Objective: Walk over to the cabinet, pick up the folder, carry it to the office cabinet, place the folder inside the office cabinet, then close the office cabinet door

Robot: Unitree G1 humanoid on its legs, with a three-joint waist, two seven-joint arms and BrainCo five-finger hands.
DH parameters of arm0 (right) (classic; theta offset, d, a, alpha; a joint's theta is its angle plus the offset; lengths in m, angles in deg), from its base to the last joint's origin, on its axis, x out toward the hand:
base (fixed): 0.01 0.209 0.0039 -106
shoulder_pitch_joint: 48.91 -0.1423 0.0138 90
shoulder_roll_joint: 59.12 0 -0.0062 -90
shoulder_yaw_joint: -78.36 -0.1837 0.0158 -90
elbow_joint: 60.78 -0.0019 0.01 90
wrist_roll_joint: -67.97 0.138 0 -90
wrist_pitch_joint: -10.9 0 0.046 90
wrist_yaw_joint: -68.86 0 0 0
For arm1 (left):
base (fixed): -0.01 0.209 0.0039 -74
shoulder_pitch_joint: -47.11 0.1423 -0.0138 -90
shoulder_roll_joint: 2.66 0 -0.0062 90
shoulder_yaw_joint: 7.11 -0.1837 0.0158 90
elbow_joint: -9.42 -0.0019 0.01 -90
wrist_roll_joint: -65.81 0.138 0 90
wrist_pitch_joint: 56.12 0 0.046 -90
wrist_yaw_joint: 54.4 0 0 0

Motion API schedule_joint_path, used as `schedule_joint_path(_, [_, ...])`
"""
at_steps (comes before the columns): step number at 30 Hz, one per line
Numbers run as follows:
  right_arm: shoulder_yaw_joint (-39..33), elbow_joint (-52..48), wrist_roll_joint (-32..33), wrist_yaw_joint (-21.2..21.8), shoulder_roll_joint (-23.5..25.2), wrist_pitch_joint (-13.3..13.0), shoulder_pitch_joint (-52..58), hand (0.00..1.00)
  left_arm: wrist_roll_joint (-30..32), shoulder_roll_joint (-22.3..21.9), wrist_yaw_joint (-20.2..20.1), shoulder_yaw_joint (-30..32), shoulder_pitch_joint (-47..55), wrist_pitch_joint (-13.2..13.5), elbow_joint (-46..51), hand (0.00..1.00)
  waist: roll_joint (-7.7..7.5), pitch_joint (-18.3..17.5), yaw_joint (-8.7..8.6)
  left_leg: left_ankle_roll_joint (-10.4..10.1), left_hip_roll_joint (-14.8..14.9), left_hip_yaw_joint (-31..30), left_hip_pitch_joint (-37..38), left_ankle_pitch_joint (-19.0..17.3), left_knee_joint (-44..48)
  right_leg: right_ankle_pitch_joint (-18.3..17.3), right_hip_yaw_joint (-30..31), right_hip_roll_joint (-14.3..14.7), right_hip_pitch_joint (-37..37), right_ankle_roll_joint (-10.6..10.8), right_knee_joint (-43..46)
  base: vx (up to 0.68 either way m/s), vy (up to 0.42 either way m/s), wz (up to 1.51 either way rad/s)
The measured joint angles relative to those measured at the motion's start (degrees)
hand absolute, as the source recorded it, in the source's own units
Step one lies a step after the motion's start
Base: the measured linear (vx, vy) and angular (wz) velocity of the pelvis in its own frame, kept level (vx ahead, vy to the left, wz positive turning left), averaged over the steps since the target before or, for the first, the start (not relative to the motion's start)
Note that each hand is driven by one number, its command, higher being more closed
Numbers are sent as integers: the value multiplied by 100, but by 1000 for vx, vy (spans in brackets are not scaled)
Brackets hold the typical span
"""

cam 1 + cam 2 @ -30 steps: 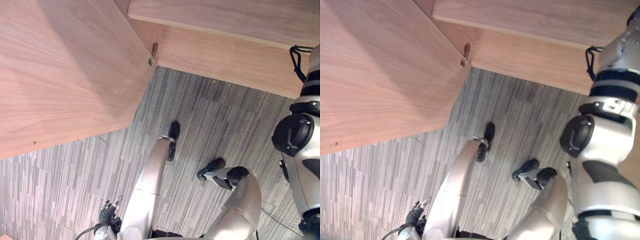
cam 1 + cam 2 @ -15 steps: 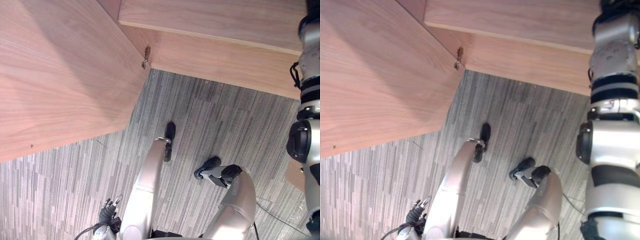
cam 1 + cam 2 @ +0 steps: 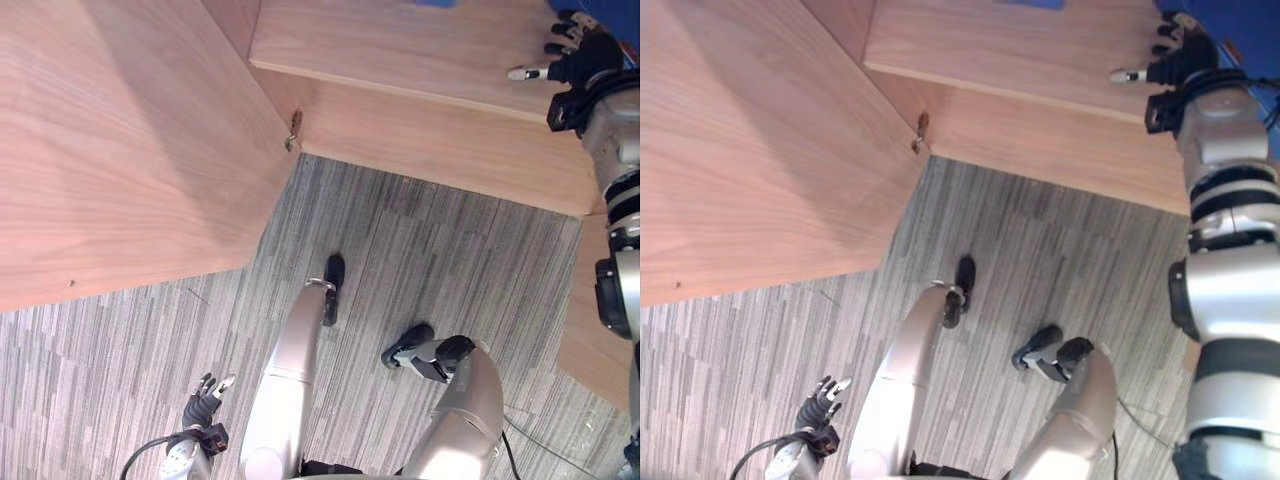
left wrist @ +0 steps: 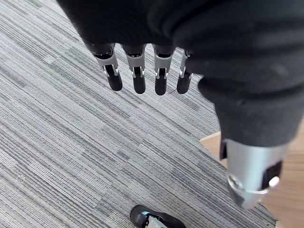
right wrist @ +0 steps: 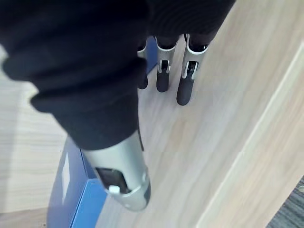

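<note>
The blue folder (image 5: 78,190) lies flat on the wooden shelf (image 3: 400,45) of the office cabinet, at the far right in the eye views (image 3: 1250,40). My right hand (image 3: 575,58) reaches up over that shelf. Its fingers (image 5: 186,90) are straight above the bare wood and hold nothing, and the folder's edge runs along beside the thumb. The cabinet door (image 3: 130,150) stands swung open on the left, hinged at a metal hinge (image 3: 293,130). My left hand (image 3: 203,400) hangs low over the carpet, fingers (image 4: 137,78) relaxed and empty.
Grey striped carpet (image 3: 450,260) covers the floor between the open door and the cabinet's front panel (image 3: 450,140). A second wooden panel edge (image 3: 590,340) shows at the right. Another blue folder (image 3: 1030,3) sits on the shelf.
My right arm has lowered and its hand has come into view over the shelf beside the folder. The left hand has swung slightly outward. The camera has shifted a little.
</note>
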Motion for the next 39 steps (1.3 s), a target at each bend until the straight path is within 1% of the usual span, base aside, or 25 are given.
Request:
schedule_joint_path(1, [-5, 4, -8, 44, -15, 0, 23, 0, 20, 0, -12, 38, 0, -3, 7, 0, -19, -10, 2, 35, 68, 78, 11, 15, -18, 0, 0, 0, 0, 0, -6, 33, -60, 2])
schedule_joint_path(2, [-6, 3, -84, 89, -25, 0, 27, 0, 50, -2, -34, 56, 2, -9, 9, 0, -22, -12, 2, 17, 110, 135, 18, 37, -19, 0, 2, -3, -1, -1, -7, 35, -55, 0])
schedule_joint_path(5, [-14, 1, -197, 164, -40, -5, 35, 0, 122, -21, -54, 61, 7, -17, 20, 0, -44, -25, 4, 83, 140, 168, 18, 79, -19, 5, 8, 3, -14, -7, -13, 39, -43, -3])
schedule_joint_path(9, [-18, 18, -254, 246, -39, 3, 110, 0, 150, -55, -106, 64, 8, -30, 39, 0, -103, -65, 13, 76, 165, 181, 24, 76, -32, 14, 11, 17, -22, -22, -31, 37, -42, -3])
schedule_joint_path(13, [-39, -68, -801, 297, -36, -22, 275, 0, 149, -139, -115, 64, 39, -48, 150, 0, -132, -145, 40, 71, 179, 216, 47, 80, -96, 61, 10, 23, -29, -49, -99, 29, -26, -4])
schedule_joint_path(15, [-43, -189, -1326, 379, -14, -77, 528, 0, 150, -150, -134, 63, 137, -49, 311, 0, -211, -234, 58, 78, 179, 250, 108, 106, -194, 104, 11, 38, -2, -40, -188, 46, -31, -3])
schedule_joint_path(17, [-52, -190, -1617, 403, 37, -104, 657, 0, 152, -153, -173, 62, 213, -50, 398, 0, -260, -303, 72, 79, 182, 275, 165, 132, -296, 156, 11, 64, 23, -32, -291, 55, -27, -5])
schedule_joint_path(20, [-51, -215, -2014, 449, 101, -125, 847, 0, 170, -153, -217, 63, 236, -53, 468, 0, -259, -312, 77, 85, 184, 316, 354, 154, -451, 244, 6, 105, 182, -8, -474, 59, -16, -6])
schedule_joint_path(21, [-51, -235, -2027, 449, 121, -125, 897, 0, 171, -153, -218, 63, 236, -53, 477, 0, -260, -314, 75, 85, 185, 322, 397, 155, -482, 264, 5, 114, 218, 1, -515, 60, -6, -7])
schedule_joint_path(24, [-44, -287, -2170, 486, 251, -126, 1065, 0, 170, -151, -228, 63, 247, -57, 591, 0, -281, -390, 76, 143, 251, 416, 578, 242, -755, 433, 0, 232, 325, -4, -829, 50, -11, -16])
schedule_joint_path(26, [-38, -244, -2208, 545, 410, -126, 1144, 0, 169, -143, -244, 63, 266, -55, 743, 0, -291, -399, 58, 196, 275, 528, 845, 388, -1117, 614, -2, 323, 487, -7, -1175, 57, -21, -22])
schedule_joint_path(29, [11, -141, -2208, 626, 526, -124, 1198, 0, 168, -128, -279, 118, 370, -50, 926, 0, -301, -408, 50, 190, 290, 617, 1111, 482, -1454, 769, -3, 419, 656, -11, -1492, 60, -37, -14])
schedule_joint_path(33, [27, -152, -2216, 656, 620, -123, 1186, 0, 150, -124, -287, 241, 423, -58, 910, 0, -324, -419, -18, 204, 295, 682, 1223, 550, -1636, 834, -13, 433, 709, -7, -1631, 33, -66, -5])
schedule_joint_path(34, [80, -128, -2217, 657, 688, -90, 1187, 0, 146, -125, -287, 246, 426, -59, 904, 0, -327, -419, -29, 201, 331, 711, 1317, 565, -1707, 873, -15, 482, 786, -4, -1732, 29, -75, -18])
schedule_joint_path(37, [367, -78, -2215, 646, 1048, 13, 1210, 0, 146, -126, -286, 248, 440, -60, 885, 0, -396, -443, -81, 177, 426, 829, 1632, 694, -2111, 1077, -15, 691, 995, -22, -2167, 36, -81, -30])
schedule_joint_path(38, [530, 19, -2212, 655, 1354, 68, 1270, 0, 147, -127, -286, 247, 438, -60, 880, 0, -430, -457, -112, 141, 489, 889, 1880, 786, -2392, 1220, -27, 847, 1186, -20, -2489, 39, -80, -37])
schedule_joint_path(39, [549, 63, -2211, 657, 1484, 90, 1358, 0, 147, -129, -286, 246, 435, -61, 879, 0, -441, -460, -129, 137, 503, 909, 2003, 824, -2506, 1265, -52, 894, 1290, -20, -2608, 44, -83, -30])
